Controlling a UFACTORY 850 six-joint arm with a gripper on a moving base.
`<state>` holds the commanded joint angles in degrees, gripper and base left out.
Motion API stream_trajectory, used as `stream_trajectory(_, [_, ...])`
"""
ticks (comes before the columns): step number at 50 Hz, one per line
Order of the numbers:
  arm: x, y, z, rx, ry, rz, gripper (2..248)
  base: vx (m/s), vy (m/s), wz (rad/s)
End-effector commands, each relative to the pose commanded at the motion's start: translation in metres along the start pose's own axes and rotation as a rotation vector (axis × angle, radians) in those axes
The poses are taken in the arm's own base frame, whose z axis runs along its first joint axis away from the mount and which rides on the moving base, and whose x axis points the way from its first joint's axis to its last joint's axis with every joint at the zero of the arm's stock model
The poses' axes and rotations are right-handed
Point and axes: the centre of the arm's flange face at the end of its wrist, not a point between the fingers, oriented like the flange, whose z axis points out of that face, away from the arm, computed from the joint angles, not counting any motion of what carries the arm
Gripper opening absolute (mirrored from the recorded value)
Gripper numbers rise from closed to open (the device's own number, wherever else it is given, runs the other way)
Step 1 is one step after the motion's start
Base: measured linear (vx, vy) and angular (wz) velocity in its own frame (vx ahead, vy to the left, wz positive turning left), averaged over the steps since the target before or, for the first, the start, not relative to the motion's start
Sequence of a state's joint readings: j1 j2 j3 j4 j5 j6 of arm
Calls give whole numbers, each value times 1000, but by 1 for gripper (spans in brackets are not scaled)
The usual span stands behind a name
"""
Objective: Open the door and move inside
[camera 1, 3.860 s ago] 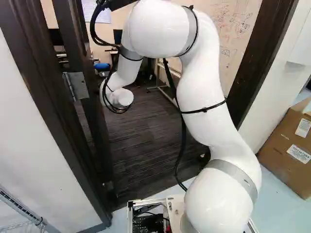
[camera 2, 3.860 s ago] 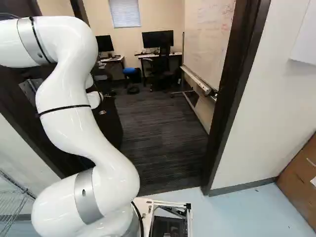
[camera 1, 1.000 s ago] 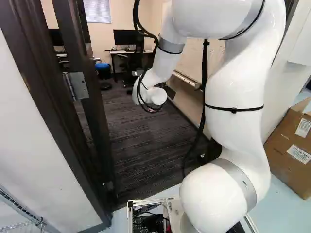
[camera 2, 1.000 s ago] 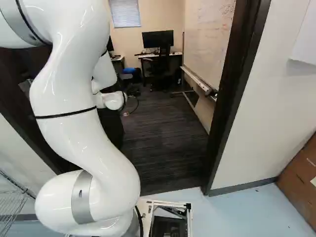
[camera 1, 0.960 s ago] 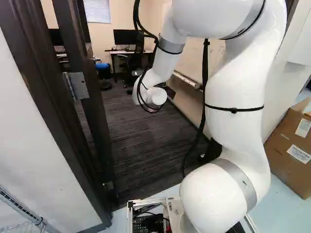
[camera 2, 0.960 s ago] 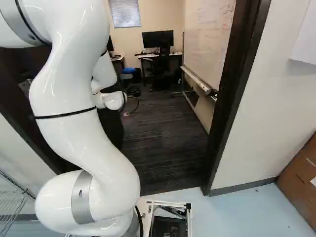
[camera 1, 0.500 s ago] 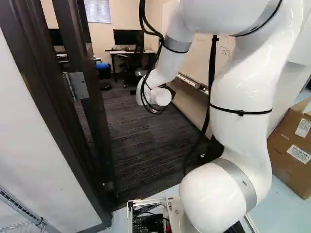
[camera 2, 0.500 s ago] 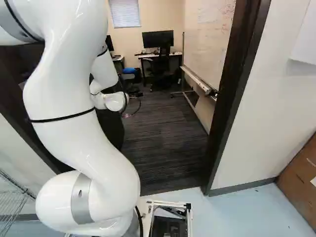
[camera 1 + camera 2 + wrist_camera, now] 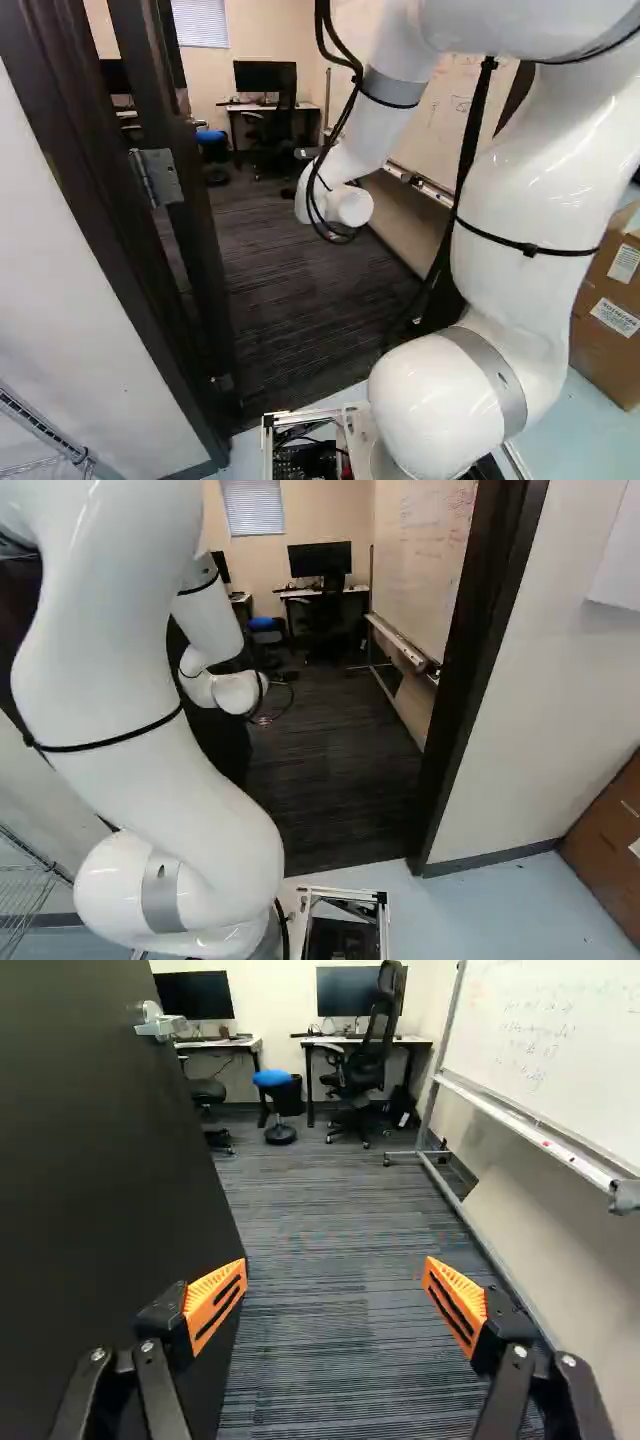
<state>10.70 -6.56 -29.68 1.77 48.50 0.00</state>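
The door (image 9: 90,1160) looks wide open, so I think the pulling or pushing part is mostly done. The step in hand now seems to be going inside. The robot's base (image 9: 383,920) sits on the pale blue floor (image 9: 520,905), just in front of the dark striped carpet (image 9: 330,1220). The next move is likely to reach the arm ahead, slow and straight, through the gap. The arm (image 9: 140,720) should keep off the dark door frame (image 9: 470,680) and the door (that big white elbow sticks out a lot, so it could bump something).

The gripper (image 9: 335,1268) has nothing in it. Its two orange pads (image 9: 216,1295) stand far apart, with carpet showing between them. The door is beside the gripper, on the robot's left, very near one finger. I can't tell if they touch. The silver door lever (image 9: 160,1025) is farther ahead, well away from the pads. On the other side is the rolling whiteboard (image 9: 560,1040). It could get in the way too, so the arm should go in between the two.
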Motion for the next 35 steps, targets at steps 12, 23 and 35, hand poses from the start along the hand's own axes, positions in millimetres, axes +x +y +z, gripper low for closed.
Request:
stream_trajectory(12, [-12,17,-35,-35,-2,8,247,0,0,0])
stream_trajectory(23, [-25,30,-67,-66,-4,16,247,0,0,0])
stream_trajectory(35, [-40,40,-96,-95,-6,24,247,0,0,0])
